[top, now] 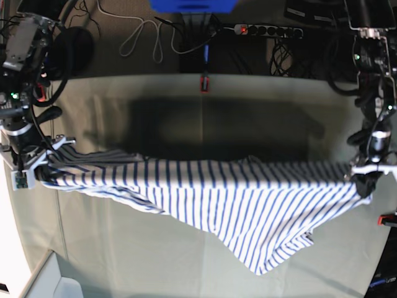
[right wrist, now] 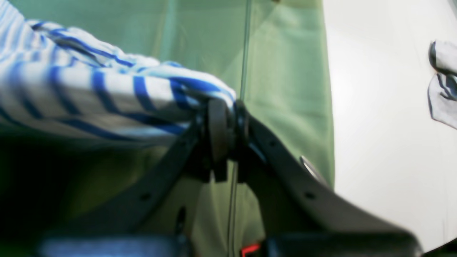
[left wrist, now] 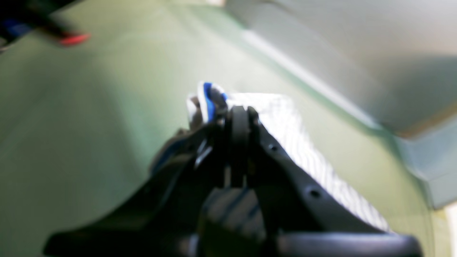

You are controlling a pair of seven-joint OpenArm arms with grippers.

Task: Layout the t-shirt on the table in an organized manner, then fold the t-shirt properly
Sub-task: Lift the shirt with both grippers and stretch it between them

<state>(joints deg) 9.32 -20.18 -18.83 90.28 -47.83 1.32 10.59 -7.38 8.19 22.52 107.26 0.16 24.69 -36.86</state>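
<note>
The t-shirt (top: 205, 198), white with thin blue stripes, is stretched in the air across the table (top: 93, 248), its lower part sagging toward the front right. On the base view's right, my left gripper (top: 363, 177) is shut on one end of it; the left wrist view shows its closed jaws pinching striped cloth (left wrist: 285, 121) with a blue edge. At the base view's left, my right gripper (top: 42, 162) is shut on the other end. In the right wrist view the bunched stripes (right wrist: 107, 92) run from its closed jaws (right wrist: 228, 117) off to the left.
The pale green table cloth (right wrist: 285, 89) ends at an edge with white floor (right wrist: 385, 125) beyond. Cables and a power strip (top: 267, 29) lie behind the table. A red clamp (top: 203, 82) sits at the far edge, another red piece (top: 388, 218) at the right.
</note>
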